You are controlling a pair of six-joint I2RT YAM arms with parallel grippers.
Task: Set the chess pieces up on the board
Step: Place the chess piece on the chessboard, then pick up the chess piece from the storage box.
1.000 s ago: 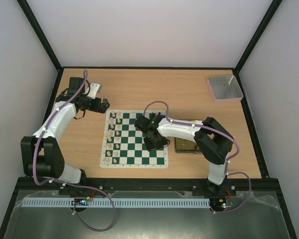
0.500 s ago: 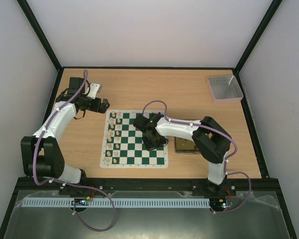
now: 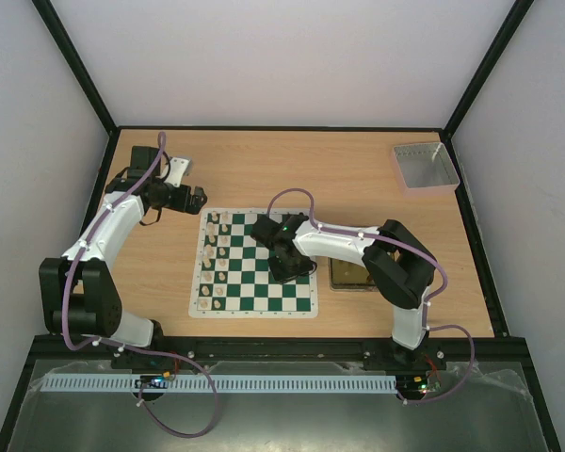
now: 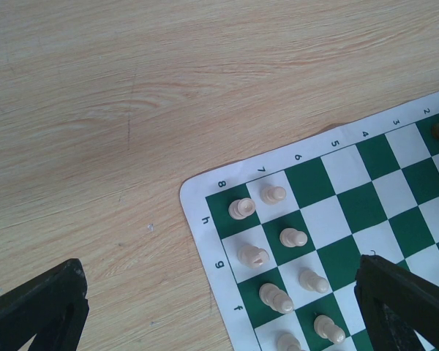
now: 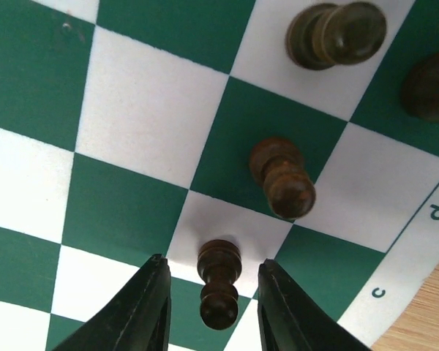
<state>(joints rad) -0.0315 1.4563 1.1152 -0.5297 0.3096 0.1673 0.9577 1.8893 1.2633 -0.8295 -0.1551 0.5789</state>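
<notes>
Pawn, dark brown, stands upright on a white square close to the right edge of the board, and we see other dark pieces just beside it. The right gripper straddles that pawn, jaws narrowly parted with a sliver of gap on either side. Cream pieces stand along the board's two left columns. The left gripper hovers by the board's far left corner, jaws wide and holding nothing. We find a gold tin just right of the board, and a grey tray at the far right of the table.
</notes>
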